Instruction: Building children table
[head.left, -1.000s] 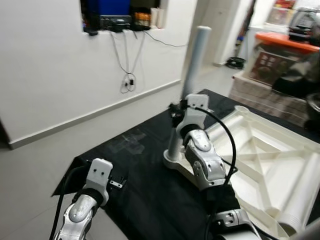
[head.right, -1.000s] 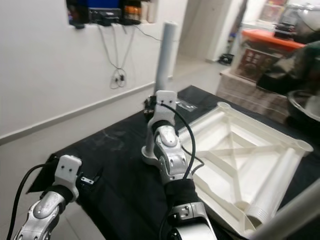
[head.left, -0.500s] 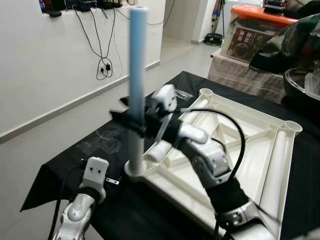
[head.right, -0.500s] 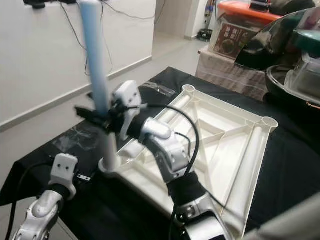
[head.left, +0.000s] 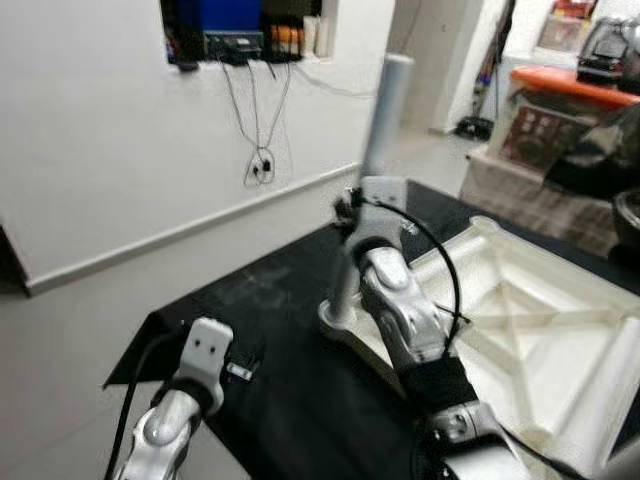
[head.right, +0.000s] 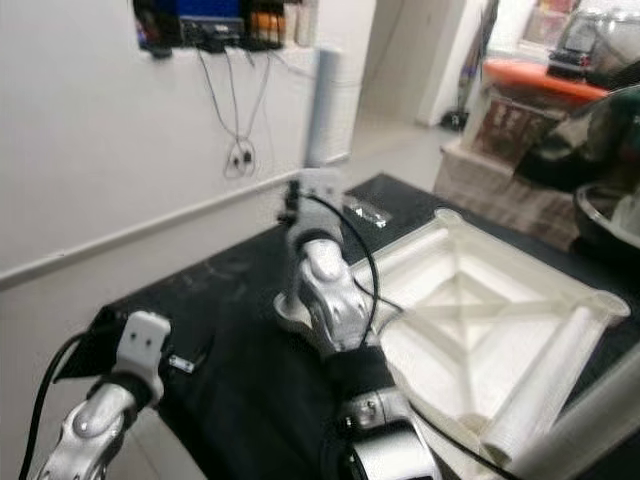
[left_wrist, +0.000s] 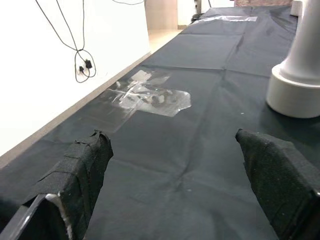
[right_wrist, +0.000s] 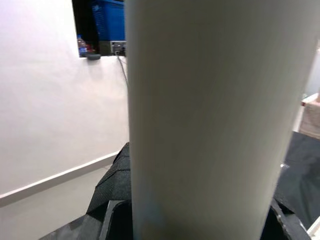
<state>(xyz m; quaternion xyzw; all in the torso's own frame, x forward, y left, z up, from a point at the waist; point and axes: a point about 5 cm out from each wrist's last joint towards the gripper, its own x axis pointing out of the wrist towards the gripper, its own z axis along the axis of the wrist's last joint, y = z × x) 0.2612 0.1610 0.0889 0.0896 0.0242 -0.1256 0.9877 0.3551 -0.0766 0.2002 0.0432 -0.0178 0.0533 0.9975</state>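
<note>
**Right gripper holds the table leg upright**

The right gripper is clamped around the pale grey round plastic leg, upright in a corner socket of the upturned white plastic tabletop (on black cloth). The left gripper hovers wide apart.

Both head views look down over the bench; the right wrist camera sits close against the leg.
</note>
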